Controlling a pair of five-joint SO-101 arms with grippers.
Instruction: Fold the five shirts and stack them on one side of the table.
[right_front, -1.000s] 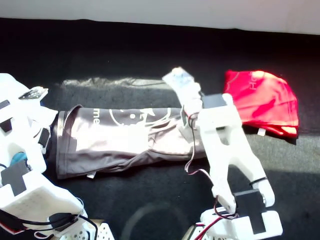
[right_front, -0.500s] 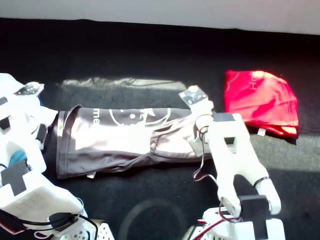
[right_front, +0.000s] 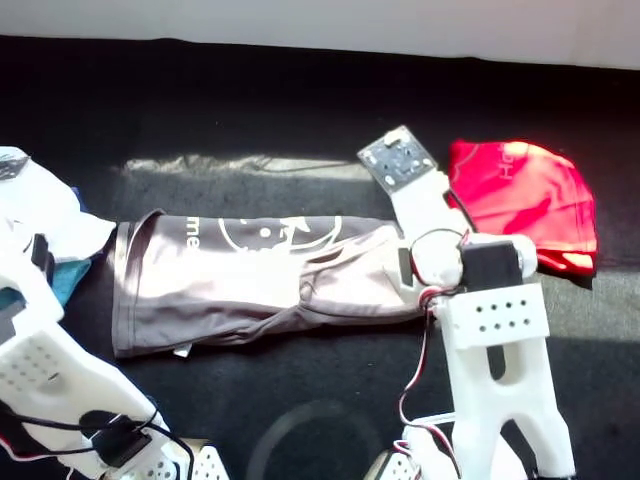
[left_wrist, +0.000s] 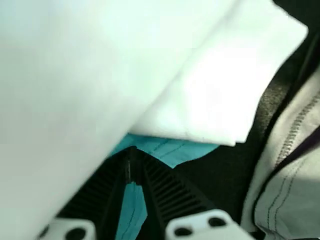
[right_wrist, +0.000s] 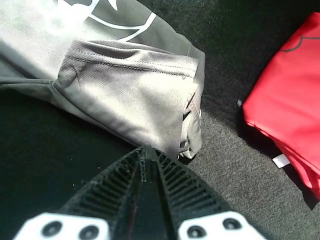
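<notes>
Over the middle of the bench (right_front: 300, 400), the right hand (right_wrist: 145, 151) has its black ribbed fingers pressed together tip to tip. It holds nothing and sits just beside the near edge of the grey shirt's (right_wrist: 125, 85) right end. At the left edge, the left hand (left_wrist: 131, 167) also has its fingers meeting at the tips, over a teal shirt (left_wrist: 165, 149); whether they pinch the cloth cannot be told. A folded white shirt (left_wrist: 220, 95) lies on the teal one. The grey shirt is folded lengthwise into a long band across the middle of the bench. A mesh sleeve is laid over its right end, and it carries a white printed design with lettering. Toward the far right corner, apart from it, lies a folded red shirt (right_front: 525, 200) with a small white tag (right_wrist: 281, 160) at its near edge.
</notes>
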